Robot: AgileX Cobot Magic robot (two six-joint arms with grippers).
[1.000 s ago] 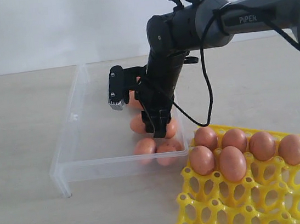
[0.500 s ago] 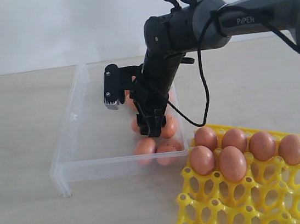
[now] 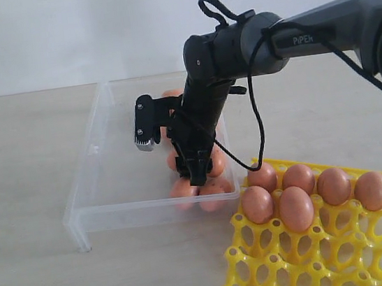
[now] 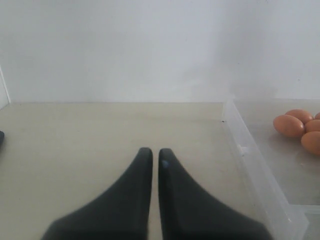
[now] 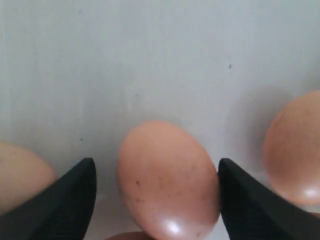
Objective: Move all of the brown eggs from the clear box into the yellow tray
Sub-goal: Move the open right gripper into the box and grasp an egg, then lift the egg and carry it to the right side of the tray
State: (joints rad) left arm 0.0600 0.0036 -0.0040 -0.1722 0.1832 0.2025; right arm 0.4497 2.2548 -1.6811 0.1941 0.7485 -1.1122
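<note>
Inside the clear box [image 3: 93, 149], my right gripper [image 3: 172, 161] hangs open over a cluster of brown eggs [image 3: 183, 186] at the box's near right corner. In the right wrist view one egg [image 5: 167, 180] lies between the spread fingers [image 5: 70, 200], close against the one on the other side but not gripped. More eggs [image 5: 292, 150] flank it. The yellow tray [image 3: 319, 260] sits at the front right with several eggs [image 3: 296, 208] in its back cups. My left gripper [image 4: 151, 155] is shut and empty over bare table beside the box wall [image 4: 250, 155]. It is out of the exterior view.
The right arm [image 3: 316, 24] reaches in from the right above the tray. A black cable [image 3: 257, 113] loops down from the wrist near the tray's back corner. The box's far end holds another egg [image 3: 170, 93], seen behind the gripper.
The right gripper's jaws have spread wider. The gripper has shifted slightly left and lower, toward the eggs in the box.
</note>
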